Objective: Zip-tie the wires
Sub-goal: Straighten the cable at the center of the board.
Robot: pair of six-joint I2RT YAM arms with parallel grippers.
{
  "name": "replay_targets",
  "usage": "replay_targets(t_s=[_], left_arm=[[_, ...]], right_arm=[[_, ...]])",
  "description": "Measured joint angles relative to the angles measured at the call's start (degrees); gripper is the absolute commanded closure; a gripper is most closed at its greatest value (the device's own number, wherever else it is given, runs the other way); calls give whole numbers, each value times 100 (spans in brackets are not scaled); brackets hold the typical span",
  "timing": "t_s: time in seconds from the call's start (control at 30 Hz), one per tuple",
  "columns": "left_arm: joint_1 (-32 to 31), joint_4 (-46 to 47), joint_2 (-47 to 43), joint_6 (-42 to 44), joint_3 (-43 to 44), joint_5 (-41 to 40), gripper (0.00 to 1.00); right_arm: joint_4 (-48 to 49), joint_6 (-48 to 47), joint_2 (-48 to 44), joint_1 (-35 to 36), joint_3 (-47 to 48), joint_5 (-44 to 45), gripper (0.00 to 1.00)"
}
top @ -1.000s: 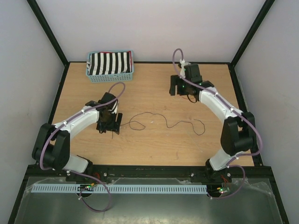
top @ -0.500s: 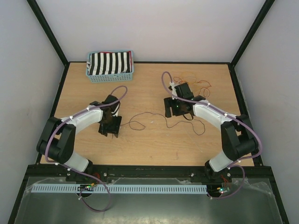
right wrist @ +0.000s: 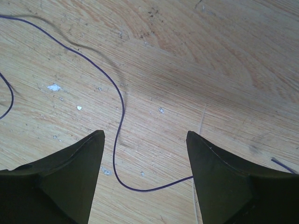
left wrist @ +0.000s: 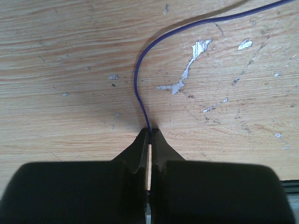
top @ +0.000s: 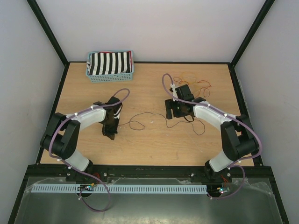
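Note:
A thin dark purple-black wire (top: 148,113) snakes across the middle of the table. My left gripper (top: 111,129) is shut on the left end of it. In the left wrist view the strand (left wrist: 137,84) curves down and disappears between the closed jaws (left wrist: 150,131). My right gripper (top: 176,112) stands open low over the wire's right part. In the right wrist view the strand (right wrist: 119,119) loops across the wood between the spread fingertips (right wrist: 145,135), touching neither. More wires, orange and red (top: 202,84), lie tangled behind the right arm at the back right.
A light blue basket (top: 112,77) holding black-and-white striped cloth stands at the back left. A white slotted strip (top: 121,188) lies along the metal ledge in front of the arm bases. Black frame posts run up the corners.
The left gripper has turned and closed on the dark wire's end. The right arm came forward from the back down over the wire, uncovering the orange and red strands behind it.

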Motion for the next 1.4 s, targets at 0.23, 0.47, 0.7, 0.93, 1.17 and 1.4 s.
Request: replay_targets(t_s=[0.23, 0.47, 0.7, 0.93, 1.17, 1.4], left_arm=[[33, 0, -63, 22, 11, -107, 100], [470, -31, -507, 240, 151, -236, 100], [782, -55, -597, 442, 407, -280, 100], [933, -90, -634, 597, 610, -251, 100], [1119, -195, -756, 726, 697, -203, 100], [1204, -251, -758, 831, 811, -149, 100]], right_arm=[[-48, -170, 2, 0, -61, -142, 18], [-214, -278, 9, 37, -348, -393, 28], [-411, -382, 17, 168, -492, -586, 47], [-638, -479, 11, 175, -595, -844, 51], [-772, -551, -72, 197, -699, -1248, 51], [-844, -525, -173, 205, -699, -1513, 39]])
